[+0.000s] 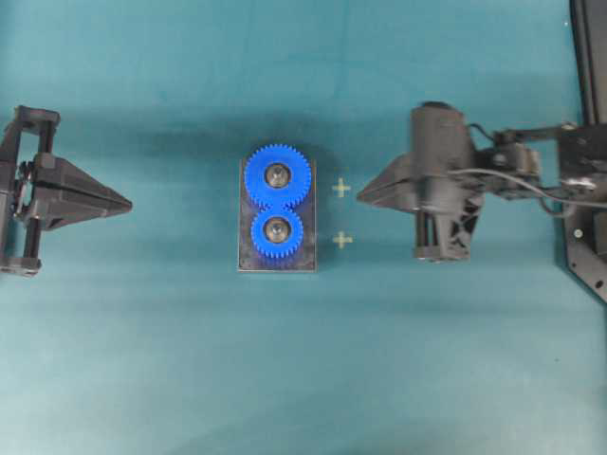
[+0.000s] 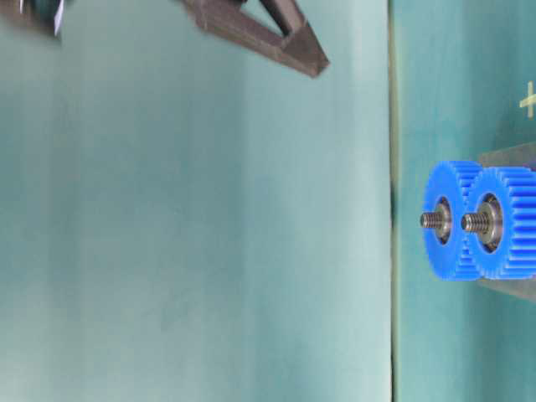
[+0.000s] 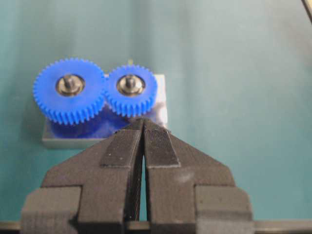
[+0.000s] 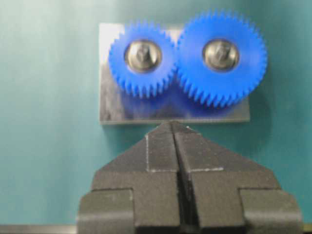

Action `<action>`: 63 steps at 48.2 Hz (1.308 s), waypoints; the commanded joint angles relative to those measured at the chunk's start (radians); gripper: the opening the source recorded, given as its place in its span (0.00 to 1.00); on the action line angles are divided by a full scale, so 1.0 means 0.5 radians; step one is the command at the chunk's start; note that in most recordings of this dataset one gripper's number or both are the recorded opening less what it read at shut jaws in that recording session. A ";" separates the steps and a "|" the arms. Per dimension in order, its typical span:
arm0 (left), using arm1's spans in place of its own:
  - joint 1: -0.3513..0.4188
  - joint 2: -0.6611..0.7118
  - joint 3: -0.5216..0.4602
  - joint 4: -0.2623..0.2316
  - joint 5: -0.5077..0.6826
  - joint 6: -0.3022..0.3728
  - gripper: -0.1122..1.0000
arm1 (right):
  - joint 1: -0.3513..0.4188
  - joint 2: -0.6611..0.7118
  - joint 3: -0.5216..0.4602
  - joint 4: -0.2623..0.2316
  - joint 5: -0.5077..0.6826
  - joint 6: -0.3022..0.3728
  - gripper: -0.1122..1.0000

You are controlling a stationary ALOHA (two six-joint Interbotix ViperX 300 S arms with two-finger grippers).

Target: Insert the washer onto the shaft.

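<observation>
So, two blue meshed gears sit on a grey base plate (image 1: 245,213) mid-table: large gear (image 1: 278,176) at 12 o'clock of the plate, small gear (image 1: 277,233) at 6. A threaded shaft (image 2: 431,220) rises from each hub, both bare on top. Two pale cross marks (image 1: 341,189) lie just off the plate's 3 o'clock edge on the teal table (image 1: 142,360). Washer can't be made out anywhere. Left gripper (image 1: 126,202) at 9 o'clock, well apart from the plate, fingers (image 3: 122,148) pressed together, nothing between. Right gripper (image 1: 360,198) at 3 o'clock, near the crosses, clenched, holding nothing visible.
</observation>
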State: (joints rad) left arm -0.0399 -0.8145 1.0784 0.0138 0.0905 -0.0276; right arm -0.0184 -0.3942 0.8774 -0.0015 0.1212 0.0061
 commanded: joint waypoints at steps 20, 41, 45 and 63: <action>-0.003 -0.006 0.052 0.006 -0.117 -0.018 0.10 | -0.006 -0.110 0.224 0.043 -0.255 0.021 0.11; 0.043 -0.307 0.215 0.006 -0.144 -0.083 0.10 | 0.009 -0.110 0.252 0.043 -0.365 0.018 0.11; 0.043 -0.334 0.199 0.006 -0.049 -0.098 0.10 | 0.012 -0.114 0.255 0.043 -0.374 0.018 0.11; 0.043 -0.279 0.184 0.006 0.012 -0.104 0.10 | 0.018 -0.117 0.270 0.043 -0.442 0.021 0.11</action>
State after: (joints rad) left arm -0.0199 -0.9710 1.1934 0.0138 0.0997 -0.0782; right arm -0.0123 -0.4403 1.0170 0.0184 -0.0752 0.0061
